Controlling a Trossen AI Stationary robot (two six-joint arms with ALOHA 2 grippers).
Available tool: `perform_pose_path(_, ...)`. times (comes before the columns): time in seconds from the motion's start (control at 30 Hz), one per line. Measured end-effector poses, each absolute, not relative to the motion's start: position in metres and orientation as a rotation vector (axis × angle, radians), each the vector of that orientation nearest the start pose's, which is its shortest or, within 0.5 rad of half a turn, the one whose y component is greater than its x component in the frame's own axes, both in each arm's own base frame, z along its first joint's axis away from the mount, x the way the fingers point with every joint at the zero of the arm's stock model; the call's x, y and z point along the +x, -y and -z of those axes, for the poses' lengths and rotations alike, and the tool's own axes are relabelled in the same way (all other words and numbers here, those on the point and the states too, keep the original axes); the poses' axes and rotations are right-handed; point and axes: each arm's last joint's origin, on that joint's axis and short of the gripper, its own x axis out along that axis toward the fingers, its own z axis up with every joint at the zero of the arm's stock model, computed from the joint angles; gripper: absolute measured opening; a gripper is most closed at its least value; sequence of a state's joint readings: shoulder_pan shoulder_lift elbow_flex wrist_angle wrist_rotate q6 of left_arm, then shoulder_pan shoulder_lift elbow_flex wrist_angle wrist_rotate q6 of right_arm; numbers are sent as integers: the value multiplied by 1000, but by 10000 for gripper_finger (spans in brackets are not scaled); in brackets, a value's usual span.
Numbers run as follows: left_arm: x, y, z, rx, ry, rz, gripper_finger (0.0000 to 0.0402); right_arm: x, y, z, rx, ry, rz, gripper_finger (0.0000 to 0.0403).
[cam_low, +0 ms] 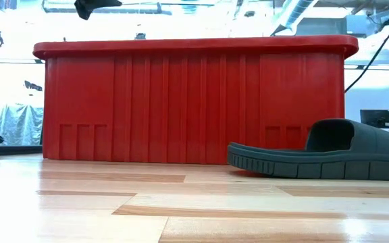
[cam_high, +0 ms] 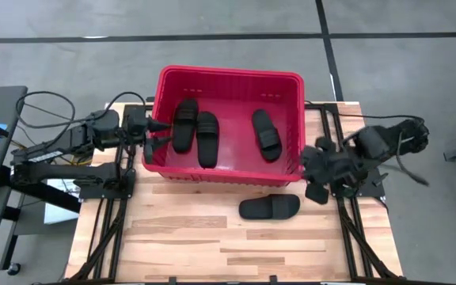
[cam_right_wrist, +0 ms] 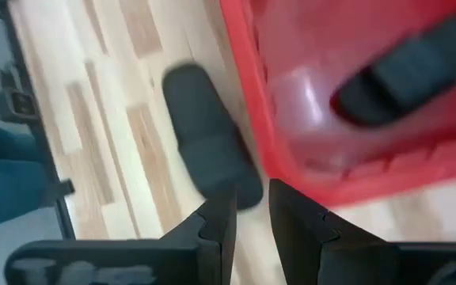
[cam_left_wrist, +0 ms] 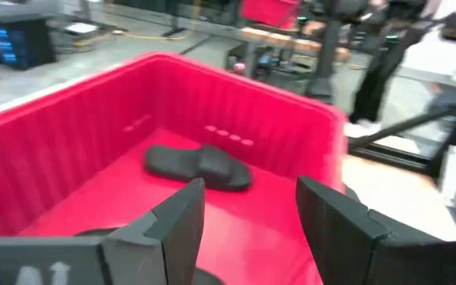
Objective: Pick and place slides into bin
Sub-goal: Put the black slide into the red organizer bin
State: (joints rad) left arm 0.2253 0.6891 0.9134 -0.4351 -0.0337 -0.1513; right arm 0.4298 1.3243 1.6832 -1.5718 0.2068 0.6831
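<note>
Left wrist view puts the left gripper (cam_left_wrist: 248, 229) at the front, its two dark fingers (cam_left_wrist: 179, 229) about half open with nothing between them, hanging over the near wall of the red bin (cam_left_wrist: 70, 119); just ahead of the fingertips, one black slide (cam_left_wrist: 199, 168) lies on the bin floor, something the low view cannot show because the solid-looking red wall hides the inside. High view confirms that gripper (cam_high: 157, 136) at the bin's left wall and counts what lies beyond it: two slides (cam_high: 195, 131) side by side nearest the gripper, touching or nearly so, and a third slide (cam_high: 266, 134) farther across, near the opposite wall. Right wrist view shows the right gripper (cam_right_wrist: 252, 222) with its fingers a narrow gap apart and empty; ahead of the tips lies the fourth slide (cam_right_wrist: 208, 134) on the wooden table (cam_right_wrist: 125, 119), close beside the bin's outer wall, with a slide inside the bin visible through the blurred rim. From above, that gripper (cam_high: 321, 176) sits off the bin's right front corner, the loose slide (cam_high: 269, 207) lying between it and the table's middle. Only the low view shows this slide's (cam_low: 323, 156) ridged sole resting flat on the boards in front of the bin (cam_low: 194, 101).
</note>
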Motion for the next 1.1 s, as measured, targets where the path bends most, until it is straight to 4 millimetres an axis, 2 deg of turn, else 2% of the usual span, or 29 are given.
perform_pose_path(0.23, 141, -24, -372, -183, -122, -9, 190, 161, -102, -371, 274, -1257, 286, 70)
perform_pose_path(0.4, 154, -6, -370, -182, -142, 152, 190, 146, -117, -357, 230, -1245, 309, 70)
perform_pose_path(0.67, 189, 30, -351, -163, -271, 99, 190, 124, -123, -357, 176, -1181, 257, 70)
perform_pose_path(0.87, 220, 55, -343, -178, -338, 47, 190, 114, -124, -357, 106, -1184, 182, 70)
perform_pose_path(0.97, 237, 70, -338, -94, -376, 37, 190, 112, -126, -357, 58, -1187, 140, 70)
perform_pose_path(1.1, 260, 93, -330, 118, -427, 105, 190, 109, -129, -357, 12, -1190, 96, 70)
